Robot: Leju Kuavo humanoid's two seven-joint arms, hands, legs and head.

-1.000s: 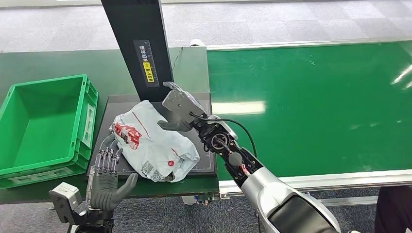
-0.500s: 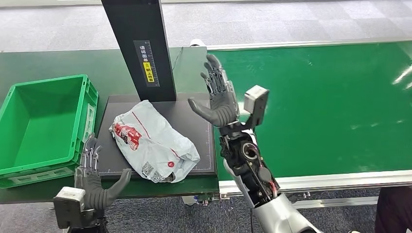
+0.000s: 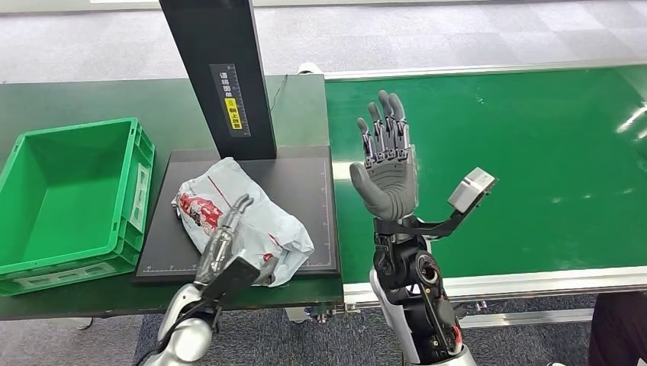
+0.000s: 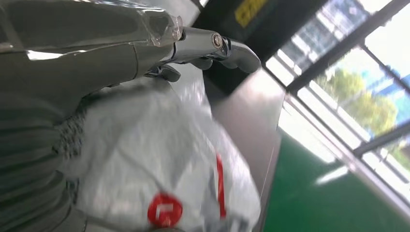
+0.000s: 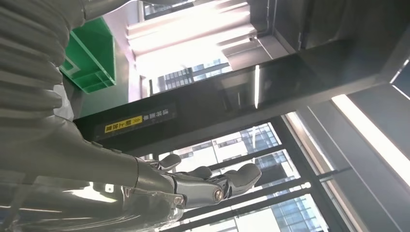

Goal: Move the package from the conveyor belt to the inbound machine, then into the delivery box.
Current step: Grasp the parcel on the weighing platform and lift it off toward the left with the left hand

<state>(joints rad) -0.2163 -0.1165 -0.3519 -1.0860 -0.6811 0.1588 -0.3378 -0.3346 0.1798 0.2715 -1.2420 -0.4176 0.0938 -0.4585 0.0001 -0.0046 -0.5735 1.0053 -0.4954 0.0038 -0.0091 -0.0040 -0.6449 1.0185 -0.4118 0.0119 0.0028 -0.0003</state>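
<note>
**Package on the inbound machine platform, left hand over its near end**

The package (image 3: 243, 225), a crumpled white plastic mailer bag with red printing and a small red round mark, lies on the black flat platform (image 3: 305, 194) of the inbound machine, toward the platform's left and near part. The machine's black upright column (image 3: 217, 72) rises from the far edge of the platform and carries a label strip with a yellow patch (image 3: 231, 107).

The left hand (image 3: 223, 248) reaches in from below and lies over the near end of the package, fingers stretched forward along the bag. In the left wrist view the fingers (image 4: 217, 46) extend straight over the white bag (image 4: 159, 159); whether they press on it or have any grip on it cannot be told from these views.

The right hand (image 3: 387, 164) is raised upright above the conveyor belt (image 3: 519, 160), just to the right of the platform, palm flat, fingers spread and pointing up, holding nothing. It is apart from the package.

The green delivery box (image 3: 114, 252) stands just left of the platform on the dark green table (image 3: 91, 99), with nothing visible inside it. The green belt runs to the right of the platform, with a silver rail (image 3: 534, 278) along its near side
</note>
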